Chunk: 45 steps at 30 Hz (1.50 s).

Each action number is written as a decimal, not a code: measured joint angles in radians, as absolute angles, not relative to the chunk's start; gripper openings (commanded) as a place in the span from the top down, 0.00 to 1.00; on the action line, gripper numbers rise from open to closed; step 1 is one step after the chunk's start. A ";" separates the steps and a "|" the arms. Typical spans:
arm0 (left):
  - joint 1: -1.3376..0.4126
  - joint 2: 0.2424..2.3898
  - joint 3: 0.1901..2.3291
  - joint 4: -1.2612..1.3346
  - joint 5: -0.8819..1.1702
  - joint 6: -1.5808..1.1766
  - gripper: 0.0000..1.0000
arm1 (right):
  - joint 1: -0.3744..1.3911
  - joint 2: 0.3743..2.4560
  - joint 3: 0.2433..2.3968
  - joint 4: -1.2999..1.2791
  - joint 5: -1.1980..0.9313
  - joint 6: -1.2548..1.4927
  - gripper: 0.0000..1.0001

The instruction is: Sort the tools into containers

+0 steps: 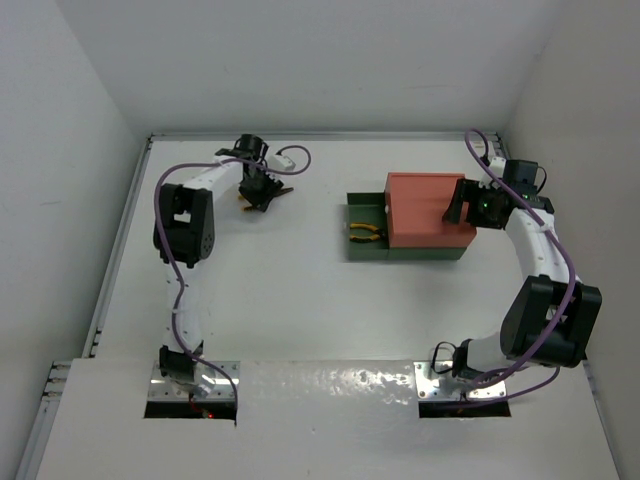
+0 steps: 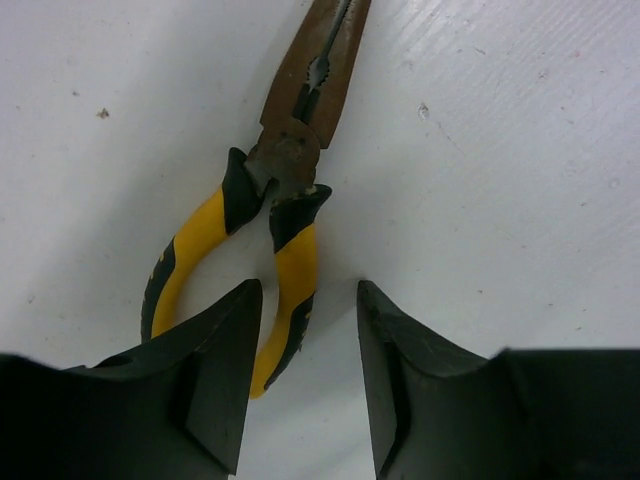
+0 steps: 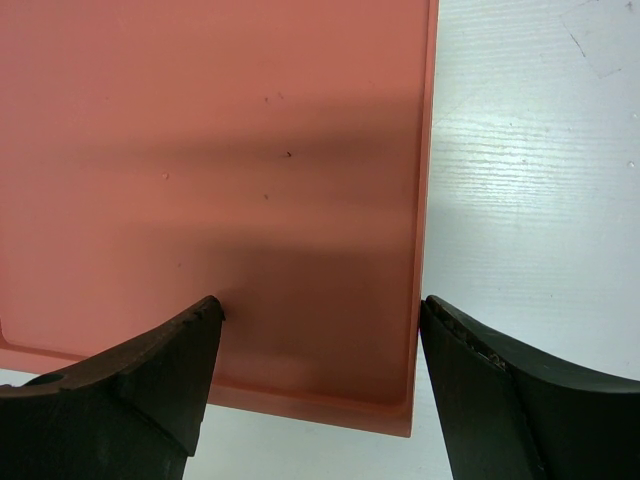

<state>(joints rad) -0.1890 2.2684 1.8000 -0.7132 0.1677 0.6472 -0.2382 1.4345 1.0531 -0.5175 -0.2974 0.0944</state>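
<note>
Here one pliers handle lies between the left gripper's fingers.

Left gripper low over pliers at the table's far left — right gripper at the red tray's end; second pliers lie in the green tray.

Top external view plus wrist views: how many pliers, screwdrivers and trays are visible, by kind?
Yellow-handled pliers: 2
Screwdrivers: 0 visible
Salmon-red tray: 1
Dark green tray: 1
Total: 4
</note>
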 measured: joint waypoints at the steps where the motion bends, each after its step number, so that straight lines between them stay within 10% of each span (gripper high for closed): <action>1: -0.189 2.273 1.807 -0.720 0.173 0.646 0.60 | -0.238 1.435 1.053 -0.517 -0.297 0.094 0.22; 5: -0.188 2.293 1.840 -0.756 0.196 0.646 1.00 | -0.238 1.435 1.053 -0.517 -0.297 0.094 0.22; 19: -0.215 2.182 1.866 -0.820 0.308 0.577 1.00 | -0.238 1.435 1.053 -0.518 -0.297 0.094 0.22; 27: -0.528 1.937 1.863 -0.784 0.205 0.725 1.00 | -0.238 1.435 1.053 -0.518 -0.297 0.095 0.22; 45: -0.704 2.165 1.941 -0.899 -0.121 1.038 1.00 | -0.238 1.435 1.053 -0.518 -0.296 0.095 0.22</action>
